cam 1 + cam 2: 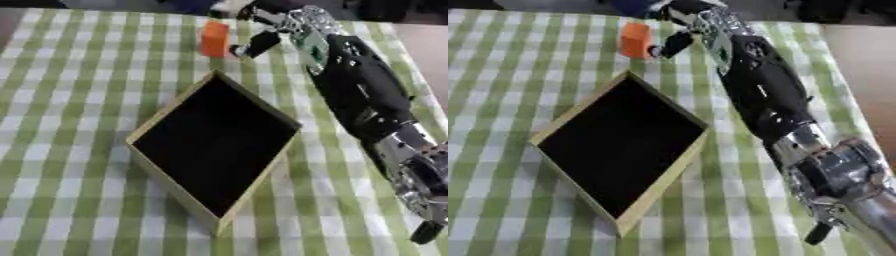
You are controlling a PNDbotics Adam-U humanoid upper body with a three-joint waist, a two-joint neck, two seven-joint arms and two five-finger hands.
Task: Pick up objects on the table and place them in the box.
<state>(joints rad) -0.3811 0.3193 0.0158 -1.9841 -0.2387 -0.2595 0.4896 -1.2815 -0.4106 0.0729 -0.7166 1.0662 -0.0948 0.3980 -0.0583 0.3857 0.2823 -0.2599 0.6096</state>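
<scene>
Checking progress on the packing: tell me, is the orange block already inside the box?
No, the orange block stands on the checked cloth beyond the box, beside the right hand.

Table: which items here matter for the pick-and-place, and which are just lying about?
Part of the job:
- orange block, upright beyond the box
- box, wooden rim, dark inside, nothing in it
- right hand, reaching beside the block

Just there:
- green checked tablecloth
- dark blue thing at the far edge, cannot make out
</scene>
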